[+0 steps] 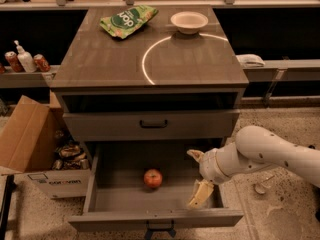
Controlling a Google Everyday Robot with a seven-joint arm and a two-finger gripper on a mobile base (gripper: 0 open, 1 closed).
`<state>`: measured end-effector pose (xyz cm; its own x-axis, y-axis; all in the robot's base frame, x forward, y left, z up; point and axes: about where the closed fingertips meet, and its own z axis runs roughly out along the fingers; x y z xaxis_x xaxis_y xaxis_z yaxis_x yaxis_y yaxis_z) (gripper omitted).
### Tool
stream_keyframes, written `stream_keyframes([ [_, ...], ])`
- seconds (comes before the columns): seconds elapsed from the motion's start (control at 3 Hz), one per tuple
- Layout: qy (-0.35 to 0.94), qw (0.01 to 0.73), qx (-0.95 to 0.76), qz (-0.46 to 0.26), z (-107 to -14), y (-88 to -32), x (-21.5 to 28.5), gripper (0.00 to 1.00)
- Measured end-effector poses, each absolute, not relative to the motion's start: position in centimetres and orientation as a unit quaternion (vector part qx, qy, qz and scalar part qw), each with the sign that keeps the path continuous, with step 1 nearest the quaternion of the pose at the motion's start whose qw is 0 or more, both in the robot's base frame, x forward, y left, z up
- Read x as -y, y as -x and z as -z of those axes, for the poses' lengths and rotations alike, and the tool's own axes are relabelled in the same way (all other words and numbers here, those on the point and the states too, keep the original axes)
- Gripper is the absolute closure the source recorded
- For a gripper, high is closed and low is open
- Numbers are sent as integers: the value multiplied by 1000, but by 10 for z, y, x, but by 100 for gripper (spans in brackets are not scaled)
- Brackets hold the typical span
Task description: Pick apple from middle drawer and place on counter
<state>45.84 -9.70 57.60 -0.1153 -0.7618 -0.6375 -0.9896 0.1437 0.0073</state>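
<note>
Wide-open gripper point(198, 175) level with the apple point(153, 178) inside the pulled-out middle drawer point(155, 218).

The apple sits alone on the drawer's grey floor, about mid-width. It looks firm, light and smooth-skinned, so it will likely roll if nudged and could slip from a shallow pinch. The safest hold is probably across its widest part, with one finger on each side. The gripper is near the apple's right side, not touching it. Its pale fingers point(201, 194) are spread far apart, one towards the drawer front and one towards the back, with the gap facing the fruit. The white arm point(270, 151) reaches in low from the right, over the drawer's side wall. Above and beyond, the counter point(100, 59) holds a white bowl point(189, 21) and a green snack bag point(128, 20).
</note>
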Motion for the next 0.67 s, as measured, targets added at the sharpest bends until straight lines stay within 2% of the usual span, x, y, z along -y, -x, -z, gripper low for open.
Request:
stream_keyframes([
  [0.67, 610, 264, -706, -244, -493, -499, 88, 0],
])
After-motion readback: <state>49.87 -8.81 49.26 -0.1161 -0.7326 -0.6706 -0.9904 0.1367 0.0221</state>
